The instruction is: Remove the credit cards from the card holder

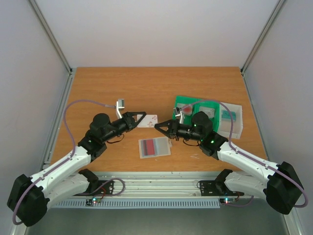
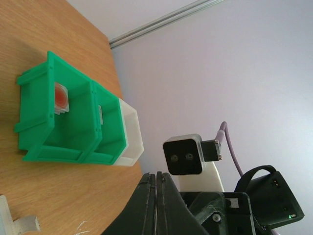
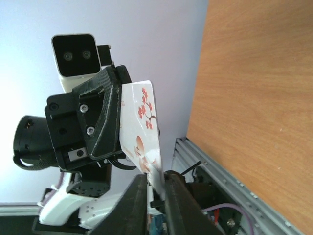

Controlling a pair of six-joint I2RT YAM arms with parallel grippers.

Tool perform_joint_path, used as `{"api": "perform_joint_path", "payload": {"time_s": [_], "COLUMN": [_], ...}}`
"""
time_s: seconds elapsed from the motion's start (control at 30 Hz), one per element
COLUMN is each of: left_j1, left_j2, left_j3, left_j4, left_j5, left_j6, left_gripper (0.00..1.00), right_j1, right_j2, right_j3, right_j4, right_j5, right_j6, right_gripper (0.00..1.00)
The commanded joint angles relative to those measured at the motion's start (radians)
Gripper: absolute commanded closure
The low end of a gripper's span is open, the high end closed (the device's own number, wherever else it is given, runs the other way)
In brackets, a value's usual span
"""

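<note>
Between the fingertips of the right gripper (image 3: 155, 175) a corner of the white card (image 3: 144, 127) with red blossom marks is seen, the two fingers set close on either side of it; whether they already press on it cannot be told; the card's opposite edge is pinched in the left gripper (image 1: 141, 116), whose fingers are pressed together on it; the card is thus carried in the air over the table (image 1: 107, 83), its long axis running from one gripper across to the other, so that a handover is judged to be in hand; below the pair and toward the arm bases the card holder (image 1: 154, 147) is laid flat, its long axis across the table from left to right, about equally near to both arms; a dark red card (image 1: 159, 145) is seen in its left pocket, and something greyish in the right; behind the right arm the green tray (image 1: 186, 101) and, beside it, the clear box (image 1: 235, 128) are set well apart from the holder; nothing is seen standing between the grippers and the holder.
</note>
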Motion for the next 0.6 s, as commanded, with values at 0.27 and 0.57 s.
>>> {"api": "perform_joint_path", "payload": {"time_s": [0.27, 0.57], "left_j1": [0.000, 0.000], "left_j2": [0.008, -0.047], "left_j3": [-0.038, 0.015], "left_j4": [0.084, -0.133], "left_j5": [-0.005, -0.039], "left_j6": [-0.002, 0.040], "left_gripper": [0.89, 0.26], "right_j1": [0.009, 0.004], "right_j2": [0.002, -0.059], "right_j3": [-0.022, -0.035], "right_j4": [0.062, -0.026], "right_j5": [0.001, -0.007], "right_j6": [0.000, -0.087], "right_gripper": [0.99, 0.99]}}
